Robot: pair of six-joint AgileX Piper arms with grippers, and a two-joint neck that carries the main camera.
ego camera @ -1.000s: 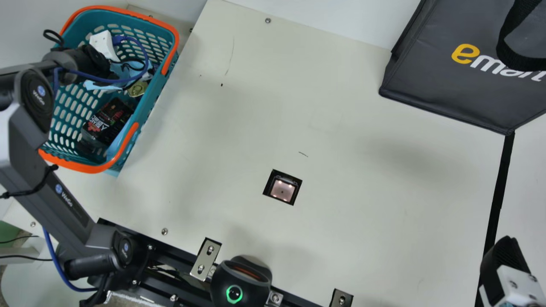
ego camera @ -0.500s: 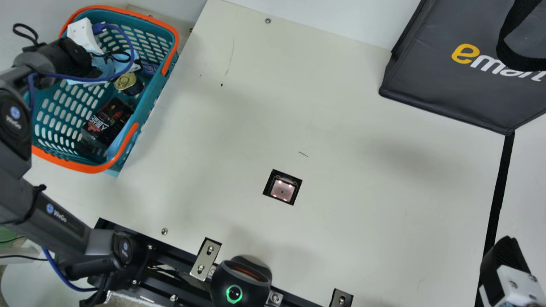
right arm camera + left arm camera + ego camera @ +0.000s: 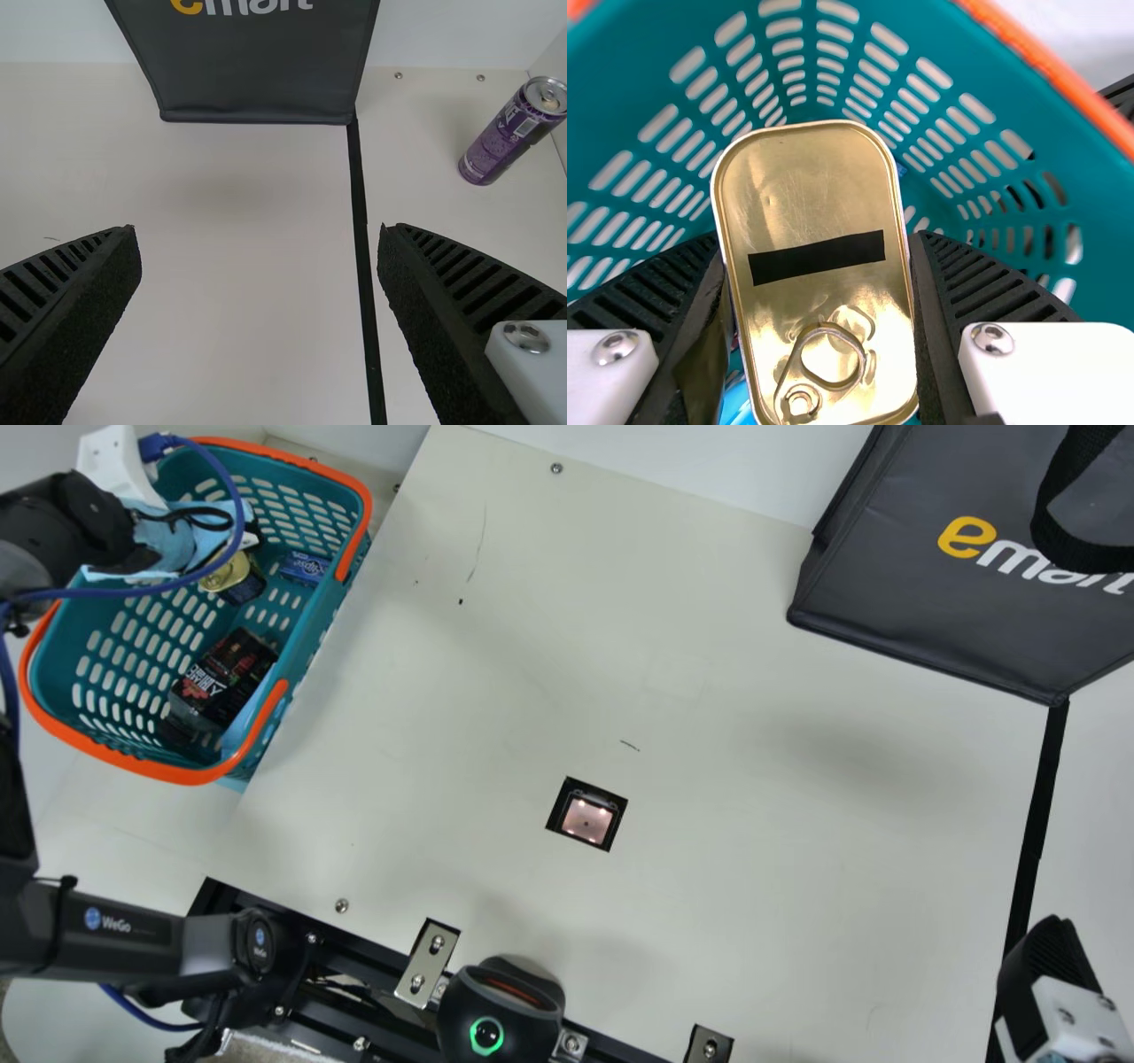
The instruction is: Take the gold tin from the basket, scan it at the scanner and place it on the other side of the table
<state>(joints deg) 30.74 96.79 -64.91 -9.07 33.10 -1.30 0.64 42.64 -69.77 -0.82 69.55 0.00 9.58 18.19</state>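
My left gripper (image 3: 168, 540) is over the teal basket's upper left part in the main view, its fingertips hidden from above. Beside it shows the gold tin (image 3: 232, 576) with its dark side. In the left wrist view the gold tin (image 3: 819, 204), with a pull ring and a black strip on its lid, is clamped between both ribbed fingers of my left gripper (image 3: 819, 257). My right gripper (image 3: 1050, 965) is at the main view's lower right corner; in the right wrist view, my right gripper (image 3: 259, 232) stands open with nothing between its fingers. The scanner window (image 3: 588, 820) is set into the table.
The basket (image 3: 350, 540) has orange handles and holds a dark pack (image 3: 221, 677) and a small blue box (image 3: 304, 568). A black bag (image 3: 921, 602) stands at the upper right. Past the black tape line (image 3: 1036, 824) is a purple can (image 3: 505, 142).
My left arm has moved toward the main view's left edge, and the gold tin has shifted left with its gripper, uncovering more of the basket. The right arm has kept still.
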